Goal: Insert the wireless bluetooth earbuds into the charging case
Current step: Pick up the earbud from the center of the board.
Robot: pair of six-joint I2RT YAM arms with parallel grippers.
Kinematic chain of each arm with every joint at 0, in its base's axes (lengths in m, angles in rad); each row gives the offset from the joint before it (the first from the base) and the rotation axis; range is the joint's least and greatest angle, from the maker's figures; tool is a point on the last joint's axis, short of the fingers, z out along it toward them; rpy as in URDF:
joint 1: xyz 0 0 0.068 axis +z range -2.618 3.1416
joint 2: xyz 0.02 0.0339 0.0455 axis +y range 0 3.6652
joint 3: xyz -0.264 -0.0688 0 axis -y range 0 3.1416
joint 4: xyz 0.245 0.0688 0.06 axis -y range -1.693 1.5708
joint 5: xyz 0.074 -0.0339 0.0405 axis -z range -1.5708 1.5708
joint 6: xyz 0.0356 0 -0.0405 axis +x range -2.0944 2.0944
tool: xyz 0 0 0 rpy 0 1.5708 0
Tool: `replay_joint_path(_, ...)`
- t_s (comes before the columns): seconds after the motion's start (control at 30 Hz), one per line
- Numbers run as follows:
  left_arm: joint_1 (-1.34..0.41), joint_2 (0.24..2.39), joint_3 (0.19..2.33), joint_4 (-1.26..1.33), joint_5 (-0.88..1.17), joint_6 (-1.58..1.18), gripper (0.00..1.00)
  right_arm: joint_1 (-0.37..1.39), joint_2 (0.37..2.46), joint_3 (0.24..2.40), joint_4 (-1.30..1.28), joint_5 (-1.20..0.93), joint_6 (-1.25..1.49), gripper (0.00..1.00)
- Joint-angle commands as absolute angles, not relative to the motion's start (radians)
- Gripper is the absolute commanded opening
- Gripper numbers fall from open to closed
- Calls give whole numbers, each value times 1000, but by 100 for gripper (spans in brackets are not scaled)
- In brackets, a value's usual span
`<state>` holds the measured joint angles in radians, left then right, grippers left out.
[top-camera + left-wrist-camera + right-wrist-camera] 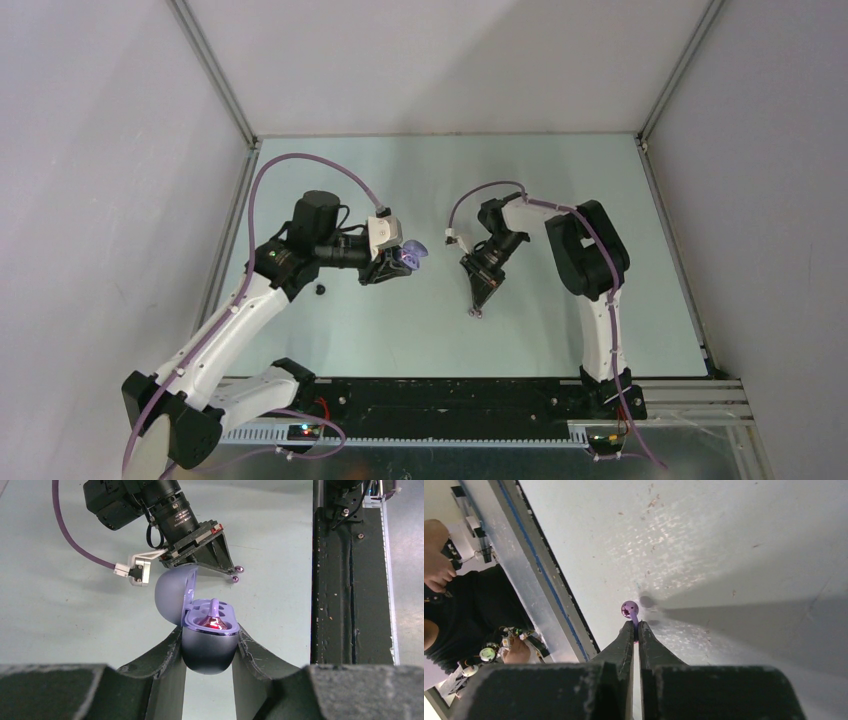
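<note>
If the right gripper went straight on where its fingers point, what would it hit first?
Probably the pale green tabletop, the small pale purple earbud pinched in the right gripper touching first; the gap is unclear.

Left arm [235, 315] and right arm [598, 310]: white links, black joints, purple cables [290, 160] alongside. The right tool [636, 626] has scuffed black fingers [621, 647].

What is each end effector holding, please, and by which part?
Left end effector: case, by its base. Right end effector: purple earbud, by its stem.

Pale green tabletop [440, 180] between plain grey walls [100, 150], aluminium posts [213, 70] at the corners, soft even light.
</note>
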<state>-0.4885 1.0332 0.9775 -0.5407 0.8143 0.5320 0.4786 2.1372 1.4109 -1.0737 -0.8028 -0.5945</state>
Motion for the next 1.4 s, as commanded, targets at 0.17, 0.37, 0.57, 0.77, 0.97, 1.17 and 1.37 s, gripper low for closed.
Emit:
replay_joint_path(0.17, -499, 1019, 974, -509, 819, 549, 0, 421, 2086, 1495, -1196, -938, -672, 0)
replay_joint_path(0.37, -503, 1031, 957, -438, 795, 488, 0, 405, 1965, 1531, -1154, -904, -597, 0)
replay_joint_path(0.57, -503, 1062, 945, -361, 799, 411, 0, 391, 1723, 1518, -923, -759, -424, 0)
replay_joint_path(0.77, -503, 1091, 935, -305, 829, 347, 0, 391, 1533, 1487, -729, -637, -310, 0)
replay_joint_path(0.97, -503, 1124, 922, -238, 869, 264, 0, 399, 1372, 1466, -582, -593, -222, 0)
replay_joint_path(1.17, -503, 1164, 904, -155, 946, 191, 0, 489, 1247, 1442, -498, -591, -204, 1)
replay_joint_path(1.37, -503, 1170, 885, -102, 986, 147, 0, 608, 1209, 1394, -461, -594, -212, 2)
